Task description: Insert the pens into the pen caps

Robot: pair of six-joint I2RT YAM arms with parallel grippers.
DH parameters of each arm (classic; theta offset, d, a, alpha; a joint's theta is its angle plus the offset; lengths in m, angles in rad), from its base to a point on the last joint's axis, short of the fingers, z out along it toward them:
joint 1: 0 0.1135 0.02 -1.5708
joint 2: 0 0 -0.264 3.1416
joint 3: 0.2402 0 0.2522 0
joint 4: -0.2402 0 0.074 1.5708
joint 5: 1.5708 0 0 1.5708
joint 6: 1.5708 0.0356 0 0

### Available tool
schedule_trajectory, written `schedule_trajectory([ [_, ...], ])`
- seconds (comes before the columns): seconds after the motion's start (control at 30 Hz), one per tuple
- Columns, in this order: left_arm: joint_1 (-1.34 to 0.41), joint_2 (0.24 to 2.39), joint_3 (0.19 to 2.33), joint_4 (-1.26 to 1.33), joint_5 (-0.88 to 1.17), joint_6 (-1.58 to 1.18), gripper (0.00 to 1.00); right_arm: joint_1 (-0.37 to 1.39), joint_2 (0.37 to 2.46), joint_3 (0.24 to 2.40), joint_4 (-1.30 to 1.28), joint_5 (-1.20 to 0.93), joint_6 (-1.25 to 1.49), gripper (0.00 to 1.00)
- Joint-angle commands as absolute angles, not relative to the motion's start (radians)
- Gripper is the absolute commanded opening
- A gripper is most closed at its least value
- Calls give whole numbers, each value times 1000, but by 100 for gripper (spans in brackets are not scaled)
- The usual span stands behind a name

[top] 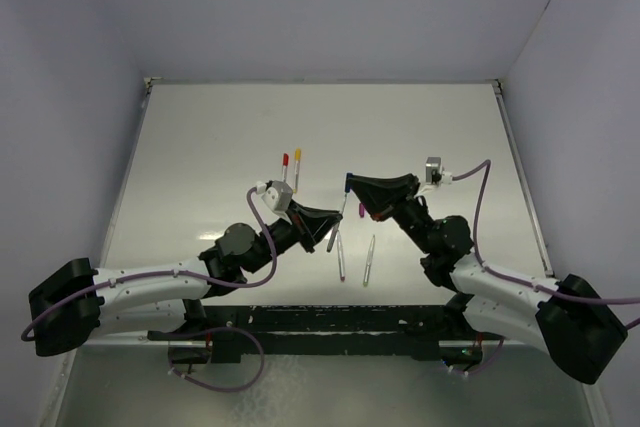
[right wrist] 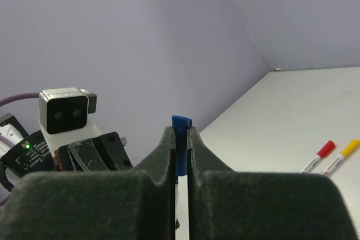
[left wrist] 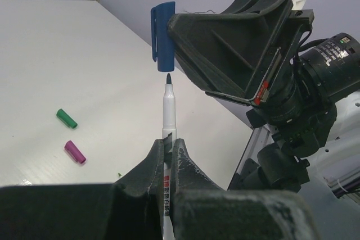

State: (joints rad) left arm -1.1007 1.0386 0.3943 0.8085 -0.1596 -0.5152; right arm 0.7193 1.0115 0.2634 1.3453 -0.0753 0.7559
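My left gripper (left wrist: 167, 141) is shut on a white pen (left wrist: 169, 105) that points up, dark tip bare. Just beyond that tip hangs the blue cap (left wrist: 163, 37), open end towards the pen, with a small gap between them. My right gripper (right wrist: 180, 130) is shut on this blue cap (right wrist: 181, 139). From the top view the two grippers (top: 337, 220) (top: 349, 184) meet nose to nose above the table's middle. A green cap (left wrist: 66, 118) and a purple cap (left wrist: 75, 152) lie loose on the table. Two uncapped pens (top: 341, 257) (top: 369, 260) lie near the front.
Two capped pens, one with a red cap (top: 284, 169) and one with a yellow cap (top: 297, 167), lie side by side behind the left gripper. Grey walls enclose the white table (top: 200, 147) on three sides.
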Motion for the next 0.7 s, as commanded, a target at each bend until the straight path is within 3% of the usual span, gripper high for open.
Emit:
schedule_trajectory([
  [0.0, -1103, 1037, 405, 890, -141, -525, 0, 722, 1020, 290, 1425, -92, 751, 0],
  [0.67, -1101, 1034, 413, 896, -199, -497, 0, 724, 1027, 254, 1444, -105, 805, 0],
])
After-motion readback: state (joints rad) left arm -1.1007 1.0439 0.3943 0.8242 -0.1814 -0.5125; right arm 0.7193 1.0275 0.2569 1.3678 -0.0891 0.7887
